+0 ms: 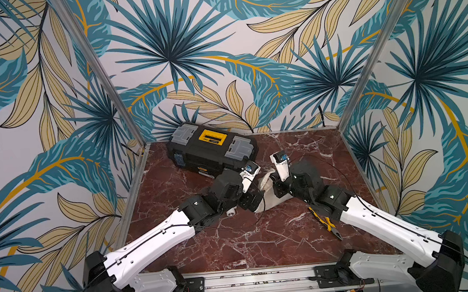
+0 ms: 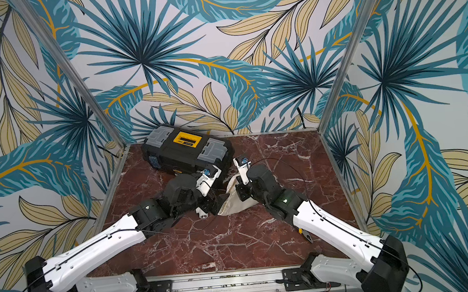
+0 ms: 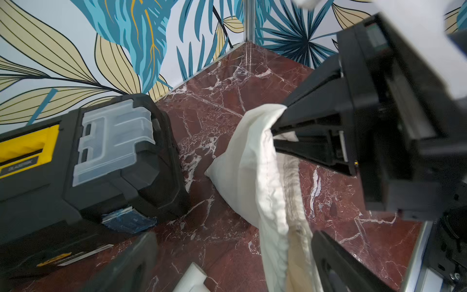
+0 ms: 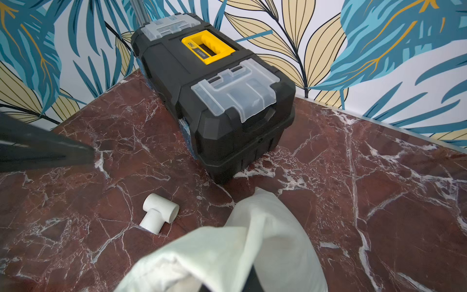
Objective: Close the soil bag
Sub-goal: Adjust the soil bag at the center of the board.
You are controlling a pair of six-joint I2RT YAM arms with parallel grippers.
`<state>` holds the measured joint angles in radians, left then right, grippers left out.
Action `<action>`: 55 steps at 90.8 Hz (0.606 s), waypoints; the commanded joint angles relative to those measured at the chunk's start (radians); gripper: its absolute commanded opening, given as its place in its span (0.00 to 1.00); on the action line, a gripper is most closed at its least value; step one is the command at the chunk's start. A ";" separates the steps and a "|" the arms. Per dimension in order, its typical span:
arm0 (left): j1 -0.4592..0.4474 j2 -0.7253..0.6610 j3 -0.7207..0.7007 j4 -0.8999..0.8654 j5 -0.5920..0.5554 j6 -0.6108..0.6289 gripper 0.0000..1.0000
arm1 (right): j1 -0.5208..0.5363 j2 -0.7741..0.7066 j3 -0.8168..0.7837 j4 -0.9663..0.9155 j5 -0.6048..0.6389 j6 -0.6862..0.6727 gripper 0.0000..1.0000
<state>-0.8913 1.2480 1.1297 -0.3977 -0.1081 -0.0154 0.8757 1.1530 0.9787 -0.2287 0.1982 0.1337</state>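
In a top view, a silver base rail [image 1: 253, 280] is seen nearest; beyond it, the cream cloth soil bag [image 1: 268, 200] is laid just in front of the black plastic toolbox [image 1: 213, 151]. In the left wrist view, its rim is pinched by the right hand [image 3: 275, 132], probably to raise the mouth. The left hand [image 3: 232, 236] is spread wide and empty around hanging cloth. In the right wrist view, the mouth is judged not yet drawn shut.

Robot lab booth, leaf-print wall panels [image 1: 217, 38] on aluminium posts [image 1: 102, 77], marble-look tabletop [image 1: 249, 237], robot arms [image 1: 149, 243] on a rail [image 1: 253, 280].
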 commanded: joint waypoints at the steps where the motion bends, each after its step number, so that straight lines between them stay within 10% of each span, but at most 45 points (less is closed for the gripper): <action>1: 0.013 0.014 0.048 0.019 0.063 0.026 1.00 | -0.004 0.008 0.015 0.055 -0.041 -0.017 0.00; 55: 0.013 0.168 0.204 -0.062 -0.020 0.083 1.00 | -0.053 0.005 0.004 0.076 -0.105 -0.027 0.00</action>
<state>-0.8799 1.3716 1.2835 -0.4164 -0.0799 0.0341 0.8299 1.1671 0.9783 -0.1959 0.1219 0.1120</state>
